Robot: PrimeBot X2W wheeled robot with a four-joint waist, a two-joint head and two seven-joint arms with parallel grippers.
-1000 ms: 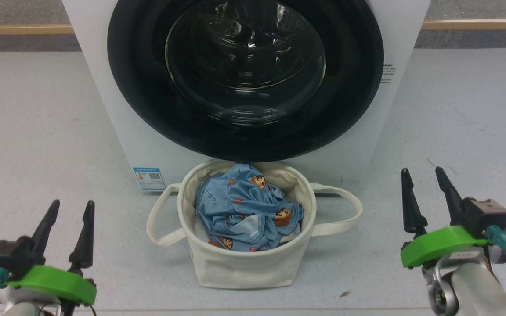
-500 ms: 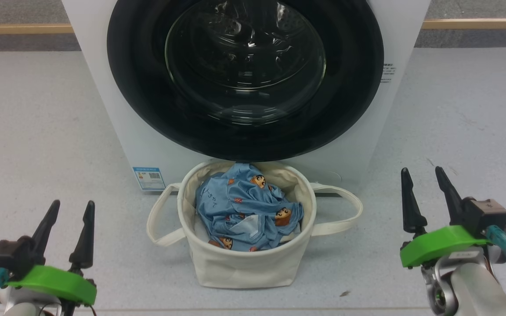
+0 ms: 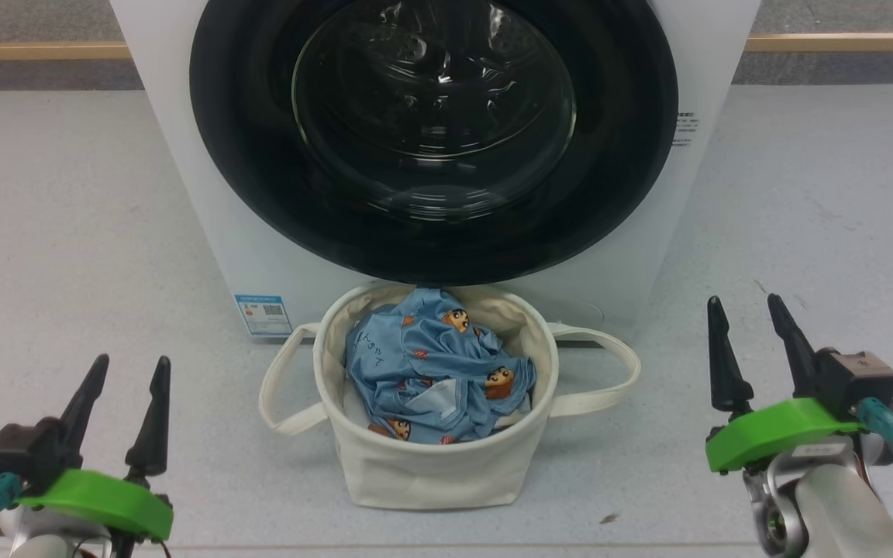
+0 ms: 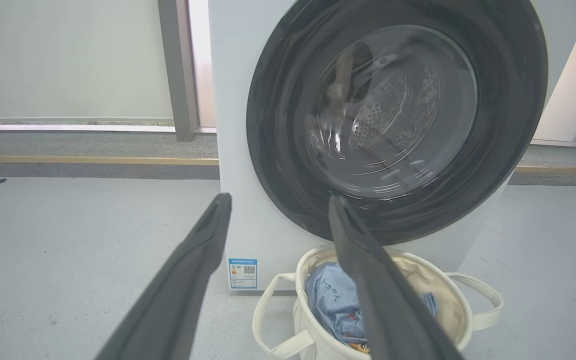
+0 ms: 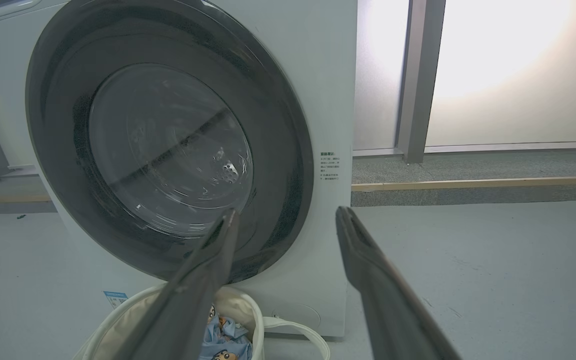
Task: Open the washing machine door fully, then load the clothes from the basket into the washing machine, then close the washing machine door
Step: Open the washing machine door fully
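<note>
We're on step 1: washing machine door [image 3: 432, 139] shut; left gripper [image 3: 132, 360] & right gripper [image 3: 743, 300] spread, empty; nxt we'd prob. hook its edge.

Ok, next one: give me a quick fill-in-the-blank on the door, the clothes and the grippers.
1. The washing machine door is ____.
2. The clothes lie in the ____ in front of the washing machine.
3. The left gripper and the right gripper are both ____ and hold nothing.
Missing words: shut; basket; open.
</note>
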